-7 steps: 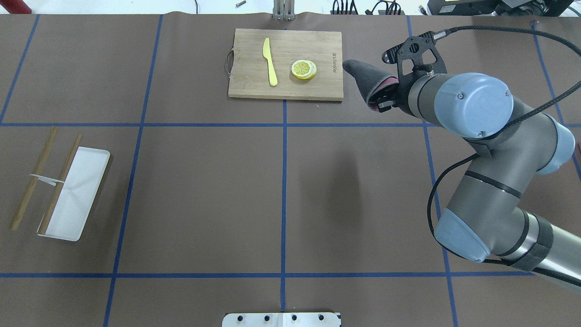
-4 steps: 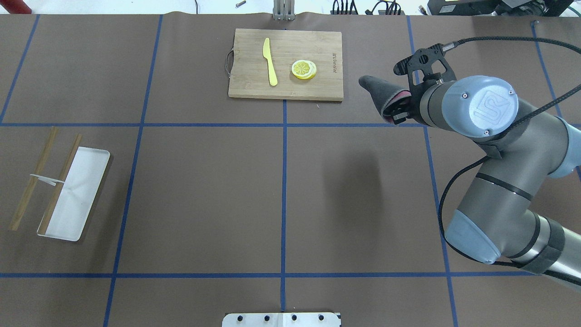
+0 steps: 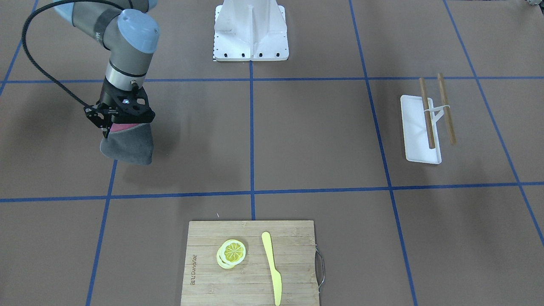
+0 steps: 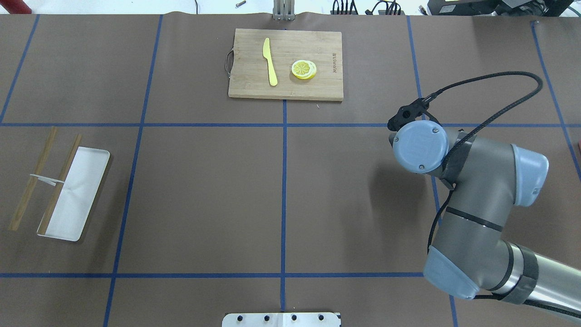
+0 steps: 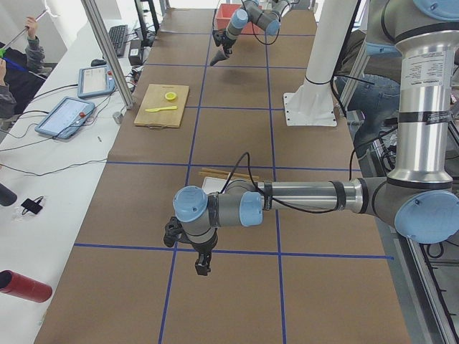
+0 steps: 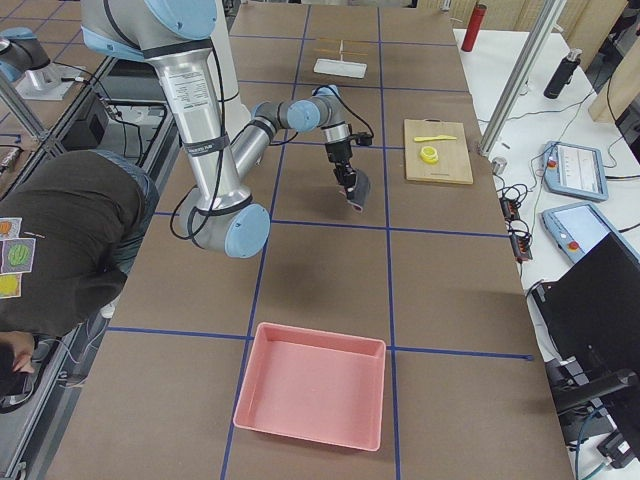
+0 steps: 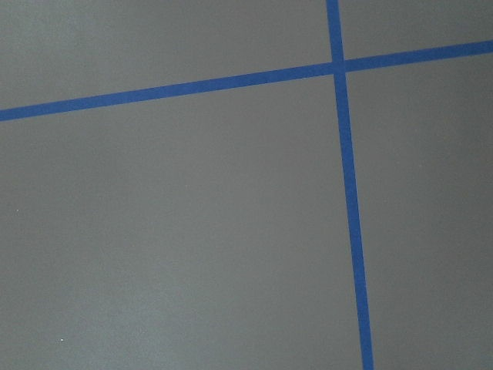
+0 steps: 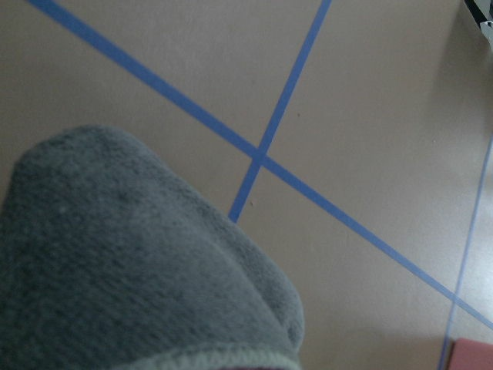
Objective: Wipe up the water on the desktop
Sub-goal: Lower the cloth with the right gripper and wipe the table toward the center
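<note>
The desktop is matte brown with blue tape lines; I see no water on it. My right gripper points down and is shut on a grey cloth with a pink inner side, which hangs just above the desktop. The cloth fills the lower left of the right wrist view and shows small in the exterior right view. In the overhead view the wrist hides both. My left gripper shows only in the exterior left view, well above the desktop; I cannot tell whether it is open or shut.
A bamboo cutting board with a yellow knife and lemon slices lies at the far middle. A white tray with chopsticks sits on my left. A pink bin stands at my right end.
My right arm has swung back from beside the cutting board toward the robot's side, carrying the cloth. In the overhead view the cloth is now hidden under the wrist.
</note>
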